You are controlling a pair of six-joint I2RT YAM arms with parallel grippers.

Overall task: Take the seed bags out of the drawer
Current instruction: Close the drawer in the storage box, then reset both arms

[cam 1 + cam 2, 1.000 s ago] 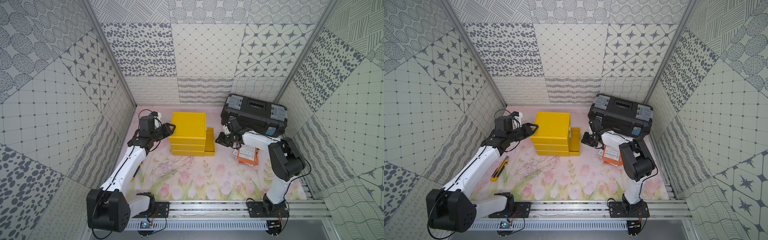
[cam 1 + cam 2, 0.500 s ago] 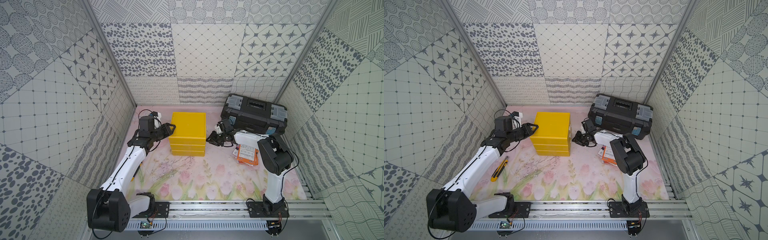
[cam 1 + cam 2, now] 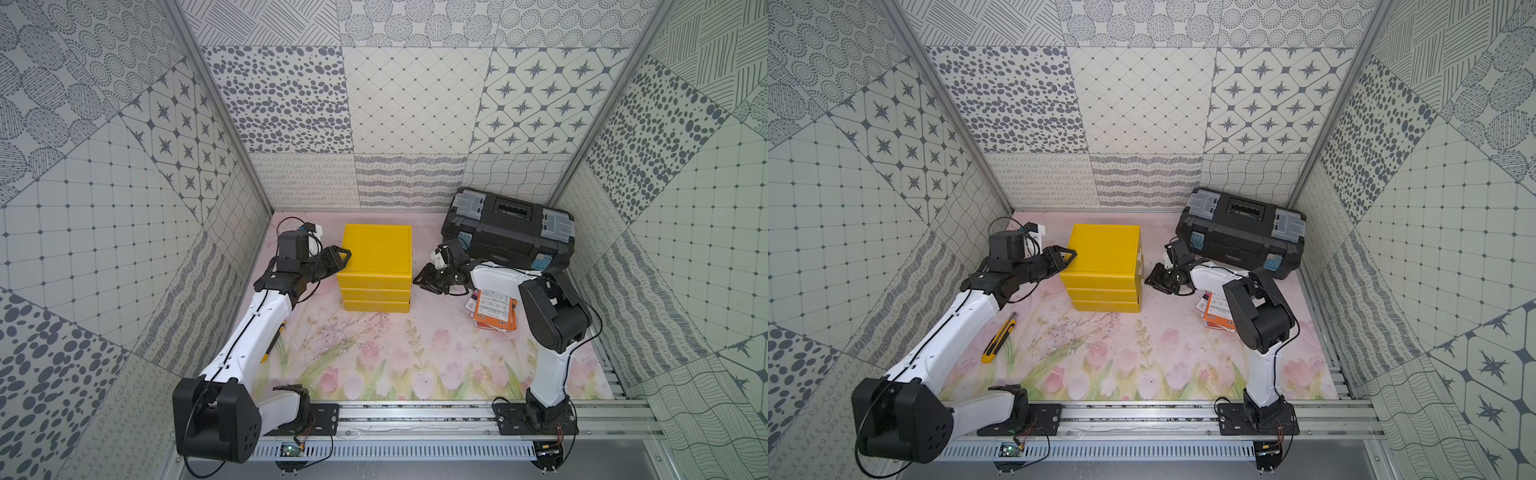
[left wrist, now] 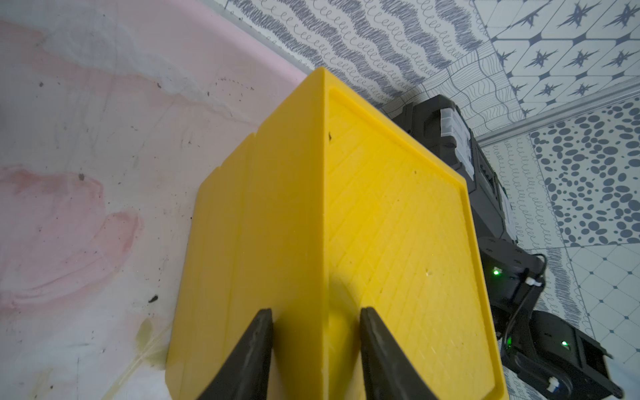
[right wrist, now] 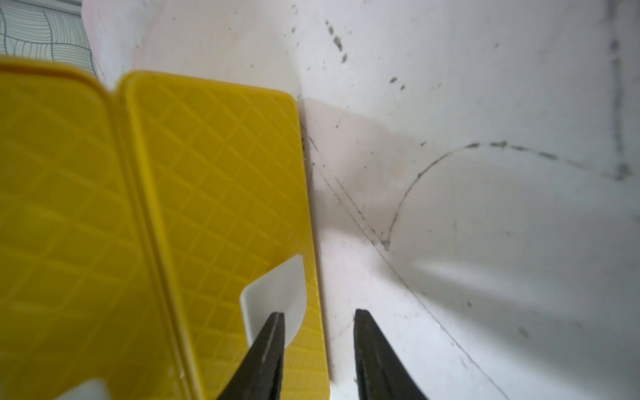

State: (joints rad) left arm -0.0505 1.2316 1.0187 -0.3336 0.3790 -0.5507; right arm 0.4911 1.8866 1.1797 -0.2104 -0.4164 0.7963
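Orange with white labels, flat and glossy, the seed bags (image 3: 494, 309) are lying in a loose overlapping pile on the floral pink mat (image 3: 374, 357), beside the elbow of my right arm and just in front of the black plastic toolbox (image 3: 509, 239), well apart from the yellow plastic three-drawer cabinet (image 3: 376, 249); whether any are left inside I cannot tell, since all three drawers are looking pushed in. I am judging them light, thin and floppy, slick enough to slide over one another, so I am planning to pinch one by an overhanging edge or corner with little force, not by pressing on its face. My right gripper (image 5: 318, 313) is hovering with its jaws parted and nothing between them, one fingertip over the pale pull tab on a drawer front, the other over bare mat just beside the cabinet. My left gripper (image 4: 316, 310) is sitting astride the cabinet's top edge on the opposite side, jaws spread, one finger over the side wall and one over the lid, bracing it as I read it, not pinching. Room is lying open on the mat in front of the cabinet; it is getting tight between drawer fronts, toolbox and my own forearm, and a yellow utility knife (image 3: 998, 338) is lying by my left arm
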